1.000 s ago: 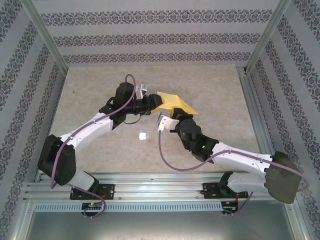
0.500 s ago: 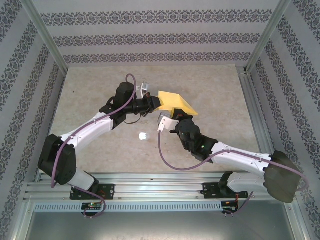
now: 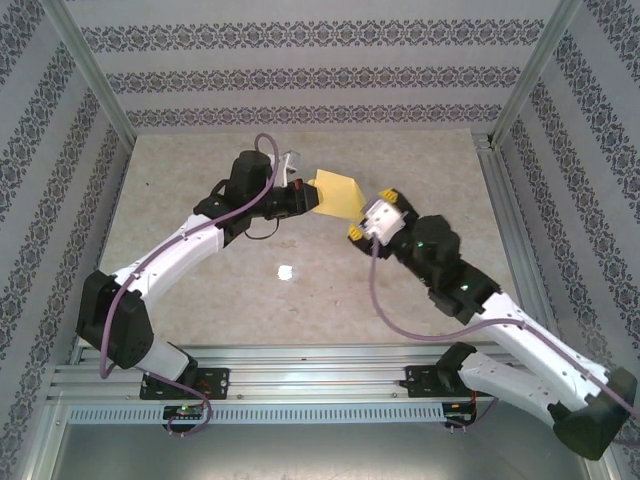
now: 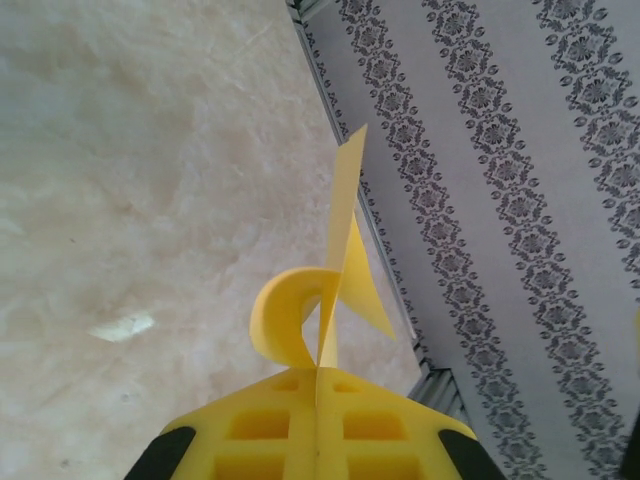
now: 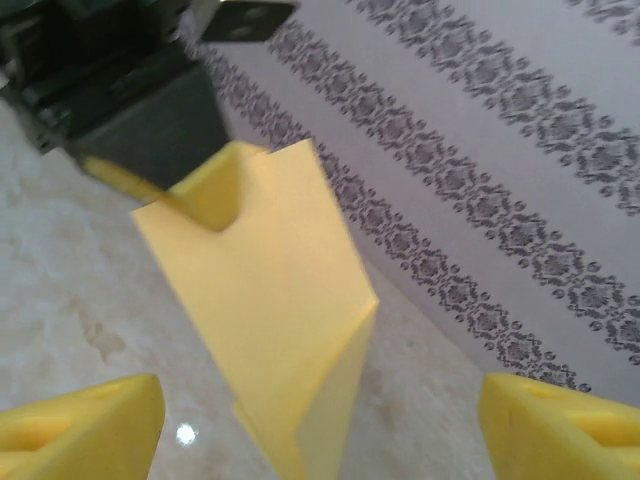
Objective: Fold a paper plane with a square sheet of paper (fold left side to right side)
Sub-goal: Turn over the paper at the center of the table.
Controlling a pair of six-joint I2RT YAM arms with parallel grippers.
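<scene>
The left gripper (image 3: 308,198) is clamping the folded yellow paper (image 3: 340,193) above the table (image 3: 190,165), while the right gripper (image 3: 372,214) is hovering beside it, jaws apart.

Right wrist view is soft, and the folded mustard-yellow sheet of paper (image 5: 265,290) runs off the bottom edge, tip cut. The right arm's yellow plastic fingers (image 5: 85,425) are cropped at the corners. Left wrist view: left arm's yellow fingers (image 4: 280,435) cropped too, paper's gripped edge buried between them.
</scene>
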